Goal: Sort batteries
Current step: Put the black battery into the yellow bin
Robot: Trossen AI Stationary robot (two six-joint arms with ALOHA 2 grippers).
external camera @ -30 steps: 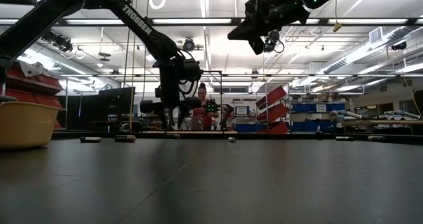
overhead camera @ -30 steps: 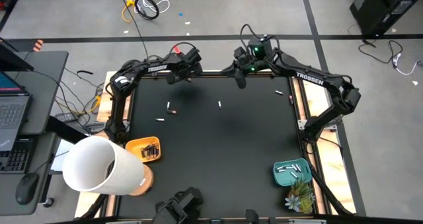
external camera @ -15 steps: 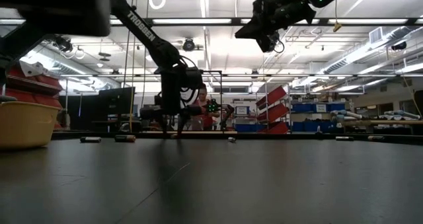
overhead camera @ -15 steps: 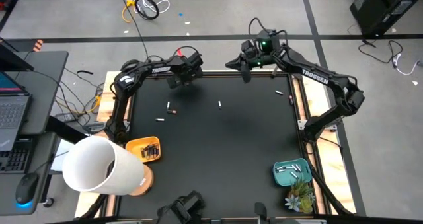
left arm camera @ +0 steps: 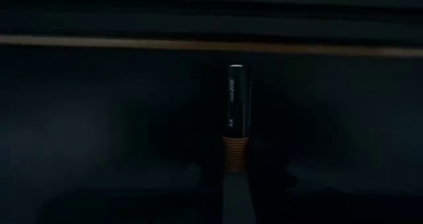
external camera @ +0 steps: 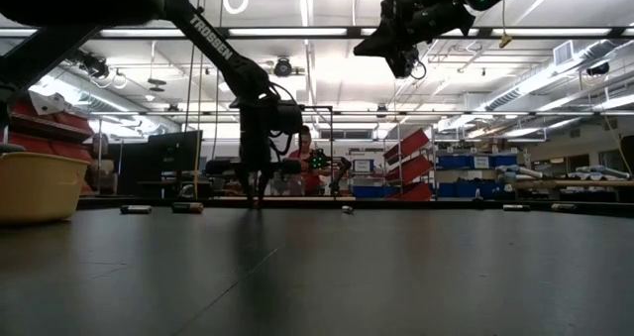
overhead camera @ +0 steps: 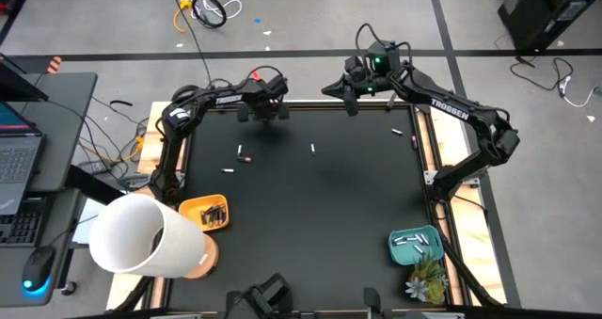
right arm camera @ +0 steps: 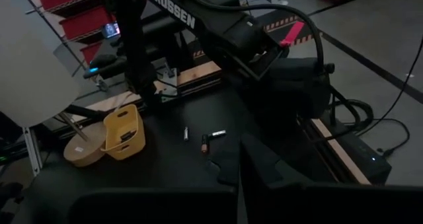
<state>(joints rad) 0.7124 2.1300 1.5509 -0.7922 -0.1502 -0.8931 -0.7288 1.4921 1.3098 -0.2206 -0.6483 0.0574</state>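
At the table's near corners sit a yellow bin [overhead camera: 205,213] left and a teal tray [overhead camera: 415,246] right, while farther back the left gripper [overhead camera: 262,112] reaches down to the far edge, clamped on a dark battery [left arm camera: 236,117], and the right gripper [overhead camera: 349,95] hangs raised, clenched empty.

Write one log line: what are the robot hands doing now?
left hand: down at table's far edge, closing on dark battery | right hand: shut, raised, waiting

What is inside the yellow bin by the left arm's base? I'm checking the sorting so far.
The yellow bin holds a few dark batteries lying at its right end, seen from above. The white cylinder overlaps its left edge, so anything there is hidden.
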